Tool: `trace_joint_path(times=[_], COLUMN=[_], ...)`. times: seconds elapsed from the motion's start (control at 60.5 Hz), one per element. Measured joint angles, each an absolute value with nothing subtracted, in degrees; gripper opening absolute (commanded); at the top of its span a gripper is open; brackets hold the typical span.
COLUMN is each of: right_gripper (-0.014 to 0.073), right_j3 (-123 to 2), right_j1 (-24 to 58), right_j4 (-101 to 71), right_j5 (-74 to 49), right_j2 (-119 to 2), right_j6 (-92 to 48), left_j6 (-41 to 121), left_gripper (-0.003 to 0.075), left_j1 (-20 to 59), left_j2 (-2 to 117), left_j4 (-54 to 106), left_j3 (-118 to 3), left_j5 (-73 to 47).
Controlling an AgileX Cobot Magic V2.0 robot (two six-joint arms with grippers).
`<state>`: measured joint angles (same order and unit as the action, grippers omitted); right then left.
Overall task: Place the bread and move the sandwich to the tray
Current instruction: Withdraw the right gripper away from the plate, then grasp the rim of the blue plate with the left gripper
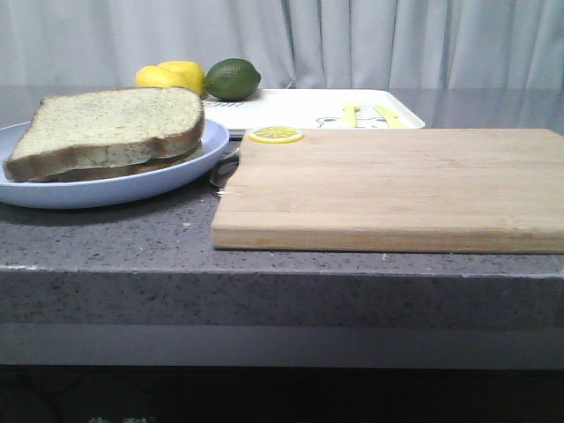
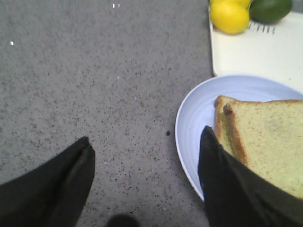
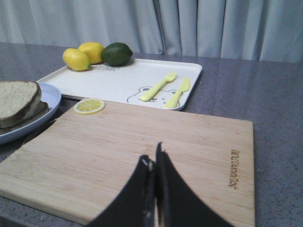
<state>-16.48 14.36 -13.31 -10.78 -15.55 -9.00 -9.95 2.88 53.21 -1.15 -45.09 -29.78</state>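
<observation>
Two stacked bread slices (image 1: pixel 110 123) on plate (image 1: pixel 115 187)

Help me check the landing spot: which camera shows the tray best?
The right wrist view: nearly the whole tray shows, rim and printed drawing included. The front view catches only a thin strip behind the cutting board; the left wrist view, one corner.
</observation>
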Motion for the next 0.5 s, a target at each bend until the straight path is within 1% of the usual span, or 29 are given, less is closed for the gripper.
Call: trace_joint_path(times=[0.215, 0.38, 0.496], right_gripper=[-0.006, -0.006, -0.006], right_j3=[-16.48, -16.48, -16.48], right_j1=[14.36, 14.36, 14.36], right_j4=[-13.41, -13.41, -13.41], right_j5=[-10.78, -10.78, -10.78], right_j2=[-15.55, -15.55, -15.55], right_j6=[-8.91, -8.91, -8.91], left_j6=[-9.33, -8.42, -8.44], left_gripper=[0.0459, 0.0459, 0.0459], left_j1=[3.29, 5.95, 6.35], left_j2=[67.72, 75.87, 80.55], left_j4=[1.9, 2.62, 2.92], left_j3=[-53.02, -56.87, -58.95], left_j5=[-34.39, -35.22, -35.47])
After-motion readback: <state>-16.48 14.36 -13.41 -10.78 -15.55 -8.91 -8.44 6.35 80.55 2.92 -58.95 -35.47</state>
